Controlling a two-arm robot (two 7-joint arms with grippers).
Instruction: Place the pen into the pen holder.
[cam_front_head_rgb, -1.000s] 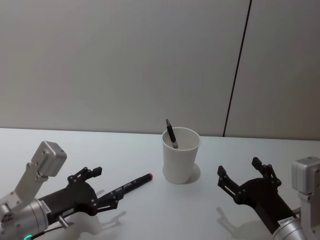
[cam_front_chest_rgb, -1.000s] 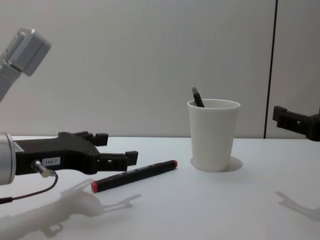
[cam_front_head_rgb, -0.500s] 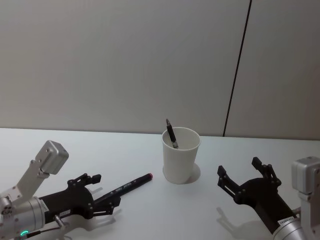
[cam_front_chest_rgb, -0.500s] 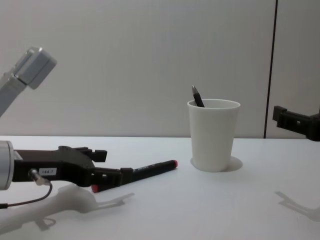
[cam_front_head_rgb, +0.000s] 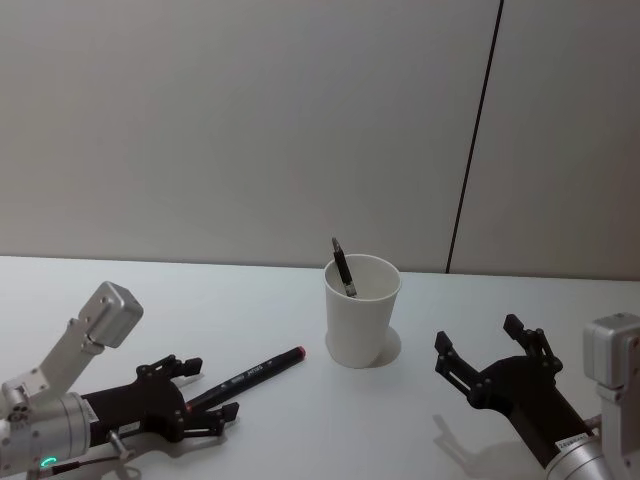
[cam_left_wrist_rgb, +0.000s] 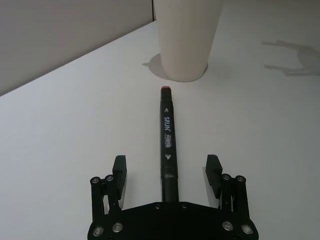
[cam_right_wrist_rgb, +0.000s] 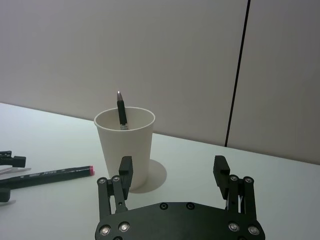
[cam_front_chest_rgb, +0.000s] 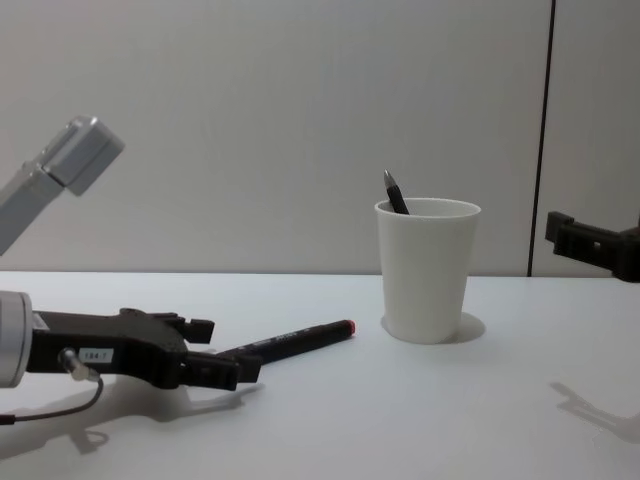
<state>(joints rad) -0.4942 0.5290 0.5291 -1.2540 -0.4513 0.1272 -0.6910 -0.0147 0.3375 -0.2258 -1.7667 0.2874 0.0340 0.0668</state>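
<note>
Head view: the pen holder (cam_front_head_rgb: 361, 318), a white paper cup, stands upright on the white worktop (cam_front_head_rgb: 330, 440). A second pen (cam_front_head_rgb: 343, 268), dark and slim, stands inside it. This one leans against the rim on the holder's left side, with its tip poking above the rim.

The pen (cam_front_head_rgb: 258, 369) is a black marker with a red end cap. It lies flat on the worktop to the left of the pen holder and nearer the robot. Its red end points towards the holder's base and stops near it, without touching.

The left tool (cam_front_head_rgb: 208, 388) is low over the worktop at the pen's other end, farther left of the holder and nearer the robot. In the left wrist view its fingers (cam_left_wrist_rgb: 120, 170) are spread wide, and the pen's black end lies between them. Bare worktop shows on both sides of the barrel, so neither finger touches it and nothing is gripped. In that view the barrel, with its white lettering, runs straight from the tool towards the holder.

The right tool (cam_front_head_rgb: 480, 335) hangs above the worktop to the right of the pen holder and nearer the robot, apart from it. Its fingers are spread with nothing between them. In the right wrist view it faces the holder.
</note>
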